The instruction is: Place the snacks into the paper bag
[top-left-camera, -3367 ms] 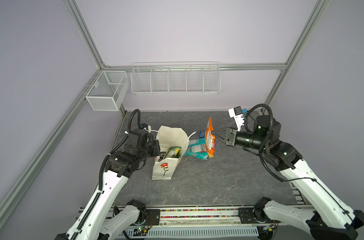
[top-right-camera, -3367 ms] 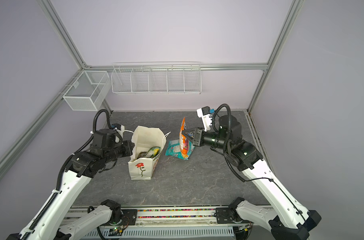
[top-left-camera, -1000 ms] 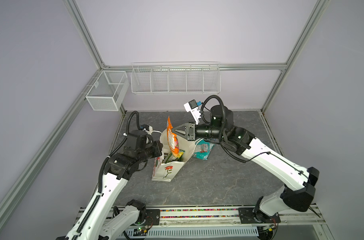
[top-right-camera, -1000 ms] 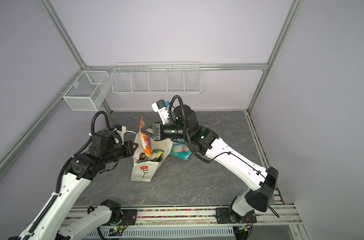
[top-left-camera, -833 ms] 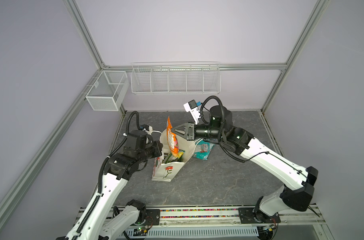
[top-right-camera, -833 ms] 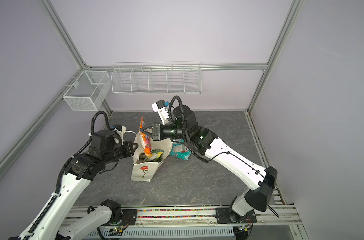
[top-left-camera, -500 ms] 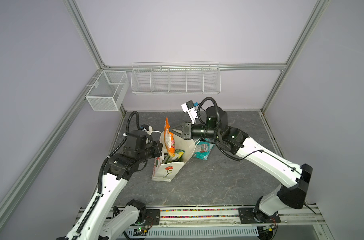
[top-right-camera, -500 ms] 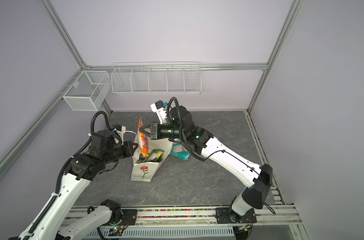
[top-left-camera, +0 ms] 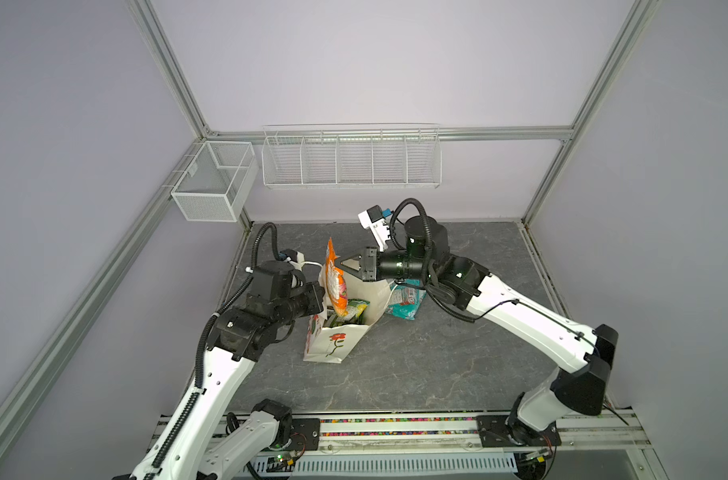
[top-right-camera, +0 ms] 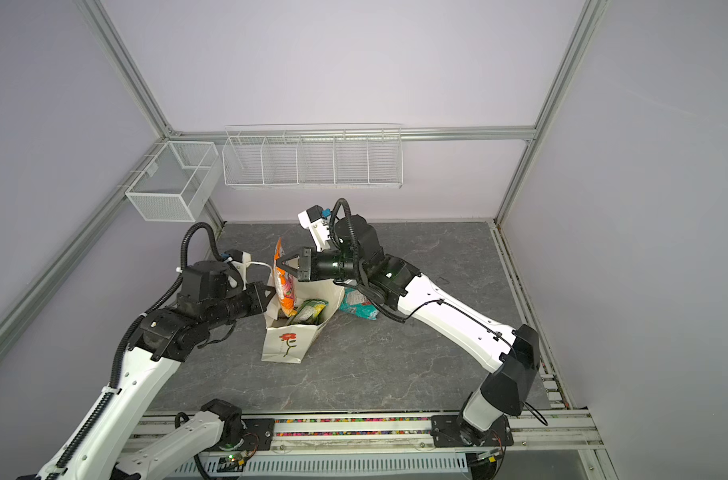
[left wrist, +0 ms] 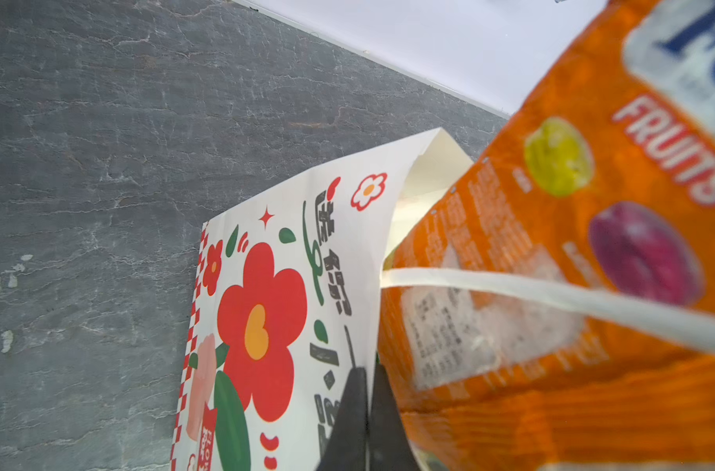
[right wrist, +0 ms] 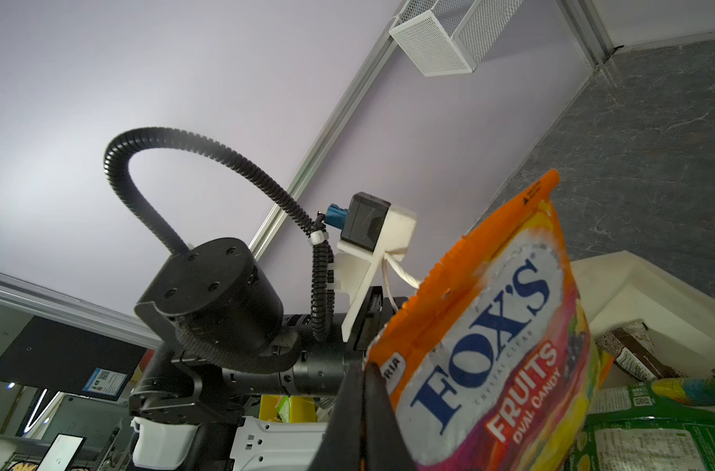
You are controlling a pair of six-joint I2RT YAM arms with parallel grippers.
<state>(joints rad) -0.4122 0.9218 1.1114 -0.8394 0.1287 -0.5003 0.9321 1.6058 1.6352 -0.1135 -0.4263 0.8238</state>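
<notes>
Pale lilac walls (top-left-camera: 354,62), aluminium frame (top-left-camera: 499,134), long white wire rack (top-left-camera: 351,160), small mesh basket (top-left-camera: 206,191), dark grey marbled tabletop (top-left-camera: 416,365)

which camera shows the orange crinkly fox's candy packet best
The right wrist view: the orange crinkly FOX'S candy packet is large, printed front sharp. The left wrist view shows its other face, close and blurred. Both top views show it small, nearly edge-on, at the mouth of the white paper gift bag.

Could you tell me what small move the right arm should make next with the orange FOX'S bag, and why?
Probably lower the right gripper a little: it pinches the orange FOX'S bag upright with only its lower end inside the paper bag, whose rim the left gripper holds open, so releasing now might tip it out.
</notes>
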